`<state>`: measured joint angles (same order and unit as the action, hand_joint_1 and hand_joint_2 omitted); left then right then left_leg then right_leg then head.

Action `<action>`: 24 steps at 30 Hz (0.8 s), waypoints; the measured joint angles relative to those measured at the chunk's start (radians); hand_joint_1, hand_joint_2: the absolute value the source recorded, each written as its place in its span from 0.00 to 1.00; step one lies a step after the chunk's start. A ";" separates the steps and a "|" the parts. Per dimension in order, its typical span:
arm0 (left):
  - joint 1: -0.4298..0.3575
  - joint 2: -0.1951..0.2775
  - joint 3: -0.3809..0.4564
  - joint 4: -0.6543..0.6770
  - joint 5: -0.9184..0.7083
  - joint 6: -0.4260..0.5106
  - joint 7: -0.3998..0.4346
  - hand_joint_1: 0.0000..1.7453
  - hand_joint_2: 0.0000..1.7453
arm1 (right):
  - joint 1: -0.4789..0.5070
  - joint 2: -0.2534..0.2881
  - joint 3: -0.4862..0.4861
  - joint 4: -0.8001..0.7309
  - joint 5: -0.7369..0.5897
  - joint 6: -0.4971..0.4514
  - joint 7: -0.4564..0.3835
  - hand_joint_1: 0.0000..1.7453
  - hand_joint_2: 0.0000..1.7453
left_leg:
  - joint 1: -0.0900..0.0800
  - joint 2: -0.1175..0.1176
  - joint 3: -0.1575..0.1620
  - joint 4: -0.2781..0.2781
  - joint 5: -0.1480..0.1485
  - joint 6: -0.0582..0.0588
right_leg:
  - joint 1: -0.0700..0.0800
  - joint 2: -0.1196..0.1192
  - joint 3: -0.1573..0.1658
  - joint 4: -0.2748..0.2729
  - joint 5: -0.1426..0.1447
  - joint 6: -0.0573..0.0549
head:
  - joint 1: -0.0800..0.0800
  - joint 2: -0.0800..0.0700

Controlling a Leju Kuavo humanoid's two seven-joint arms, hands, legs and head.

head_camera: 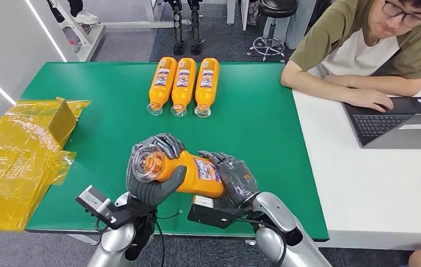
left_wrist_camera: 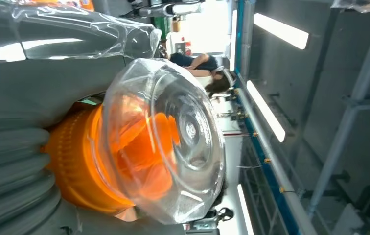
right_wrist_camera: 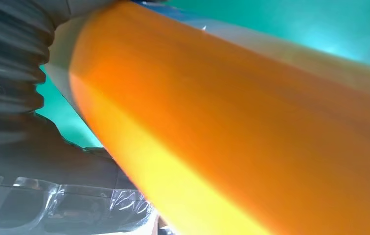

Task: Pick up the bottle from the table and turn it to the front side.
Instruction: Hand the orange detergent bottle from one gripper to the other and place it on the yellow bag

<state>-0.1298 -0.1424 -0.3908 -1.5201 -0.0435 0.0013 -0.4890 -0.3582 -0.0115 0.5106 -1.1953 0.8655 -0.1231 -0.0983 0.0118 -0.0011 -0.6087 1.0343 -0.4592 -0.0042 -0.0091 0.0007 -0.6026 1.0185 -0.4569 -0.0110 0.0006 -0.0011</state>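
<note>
Two hands hold one orange bottle [head_camera: 189, 172] above the near edge of the green surface [head_camera: 264, 128]. Its long axis runs left-right, clear cap leftward. Left hand [head_camera: 152, 169] wraps the cap end; right hand [head_camera: 236, 181] cups the base.

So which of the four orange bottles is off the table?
The orange plastic bottle with the clear cap near the green table's front edge: the left hand grips its cap end, the right hand its base. The other three bottles lie side by side at the far edge.
</note>
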 joint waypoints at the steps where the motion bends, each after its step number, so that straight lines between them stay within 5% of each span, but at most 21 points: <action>1: 0.000 0.000 0.000 -0.004 -0.001 0.001 0.001 1.00 1.00 | 0.004 0.004 0.000 -0.002 -0.011 -0.016 -0.007 0.00 1.00 | 0.000 0.000 0.000 0.000 0.000 0.000 | 0.000 0.000 0.000 0.000 0.000 0.000 | 0.000 0.000; 12: 0.000 -0.008 0.004 -0.012 -0.004 0.041 0.004 1.00 1.00 | 0.114 0.056 -0.010 -0.189 -0.367 -0.344 -0.292 0.00 1.00 | 0.000 0.000 0.000 0.000 0.000 0.000 | 0.000 -0.001 0.000 0.000 0.000 0.000 | 0.000 0.000; 20: -0.002 -0.001 0.010 -0.006 -0.079 0.117 0.027 1.00 1.00 | 0.189 0.088 -0.010 -0.356 -0.484 -0.438 -0.409 0.00 1.00 | 0.000 0.000 0.000 0.000 0.000 0.000 | 0.000 0.000 0.000 0.000 0.000 0.000 | 0.000 0.000; 24: -0.002 0.030 0.022 -0.003 -0.272 0.161 0.100 1.00 1.00 | 0.236 0.097 -0.010 -0.435 -0.539 -0.497 -0.469 0.00 1.00 | 0.000 0.000 0.000 0.000 0.000 0.000 | 0.000 -0.001 0.000 0.000 -0.001 -0.001 | 0.000 0.000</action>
<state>-0.1317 -0.1120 -0.3691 -1.5235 -0.3158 0.1624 -0.3885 -0.1223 0.0857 0.5002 -1.6307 0.3266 -0.6197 -0.5673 0.0119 -0.0011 -0.6085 1.0339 -0.4593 -0.0042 -0.0090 0.0002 -0.6029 1.0186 -0.4579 -0.0120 0.0007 -0.0011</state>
